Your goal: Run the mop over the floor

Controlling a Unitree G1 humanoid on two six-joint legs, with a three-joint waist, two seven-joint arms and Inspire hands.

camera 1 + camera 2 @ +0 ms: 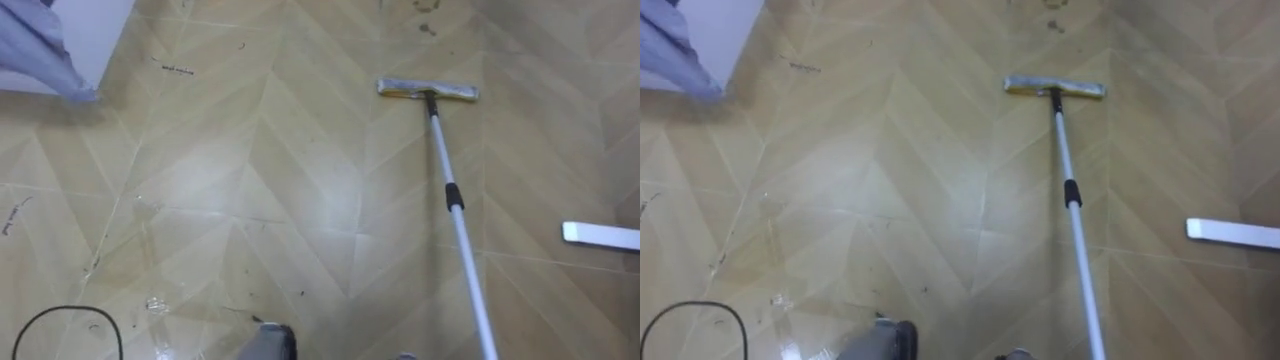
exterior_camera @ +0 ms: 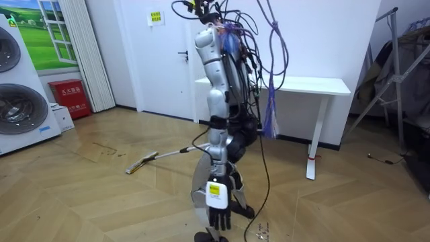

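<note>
Well, the mop [image 1: 452, 197] is out in front of me, with its flat mop head [image 1: 427, 91] lying on the wooden floor [image 1: 250, 180]. Its long pole [image 1: 470, 270] runs back to my lower right side. My left robot hand [image 2: 219, 216] hangs down by my side in the room view, with its fingers loose and nothing in them. I cannot tell what my right robot hand is doing. The pole comes back to that side, so I guess that one works the mop. To do this step well, I think I should keep the mop head flat on the floor, so that its whole edge wipes and not just one corner. I would push in slow, straight lines and let each line lap over the one beside it. Some dark spots [image 1: 427, 28] sit just past the mop head, so a push forward should reach them. A white bar [image 1: 600, 235] lies on the floor off to the right, well apart from the pole, and I would swing wide of it so the mop does not bump it. Small, steady steps seem best, since a mopped floor can be slippery.
</note>
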